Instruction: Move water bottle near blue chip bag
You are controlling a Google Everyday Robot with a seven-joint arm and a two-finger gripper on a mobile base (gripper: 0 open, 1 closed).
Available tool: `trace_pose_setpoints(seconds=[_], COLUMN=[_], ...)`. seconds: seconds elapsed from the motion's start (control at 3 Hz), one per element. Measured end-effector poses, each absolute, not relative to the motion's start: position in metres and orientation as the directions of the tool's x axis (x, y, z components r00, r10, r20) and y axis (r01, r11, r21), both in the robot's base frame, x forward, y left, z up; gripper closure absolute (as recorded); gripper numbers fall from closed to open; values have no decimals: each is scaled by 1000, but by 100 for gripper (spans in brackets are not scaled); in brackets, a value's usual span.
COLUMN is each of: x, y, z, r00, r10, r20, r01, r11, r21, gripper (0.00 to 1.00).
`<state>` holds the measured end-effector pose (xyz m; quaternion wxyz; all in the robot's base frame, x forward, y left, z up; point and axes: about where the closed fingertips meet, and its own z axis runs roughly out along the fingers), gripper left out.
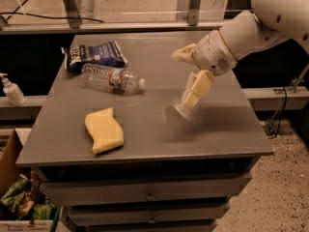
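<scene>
The water bottle (pixel 112 78) lies on its side on the grey table (pixel 227 129), with its white cap pointing right. It rests right in front of the blue chip bag (pixel 94 54), which lies flat at the table's back left; the two look to be touching or nearly so. My gripper (pixel 187 74) hovers over the right middle of the table, well to the right of the bottle. It is open and empty, with yellowish fingers (pixel 197 88) spread apart.
A yellow wavy sponge (pixel 104 130) lies at the front left of the table. A small white pump bottle (pixel 12 90) stands on a ledge off the table's left side. A box with bags (pixel 21 202) sits on the floor at lower left.
</scene>
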<state>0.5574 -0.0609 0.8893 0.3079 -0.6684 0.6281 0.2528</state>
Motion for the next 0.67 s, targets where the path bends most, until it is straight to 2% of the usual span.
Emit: trace_pose_setpoints(seconds=[0.33, 0.67], x=[554, 567], y=[-69, -98], z=[889, 896], r00=[109, 121], r10=[-665, -661], r20=[-739, -740], r01=[-991, -984], r11=[-15, 18], r21=[-132, -177], gripper=[0, 0])
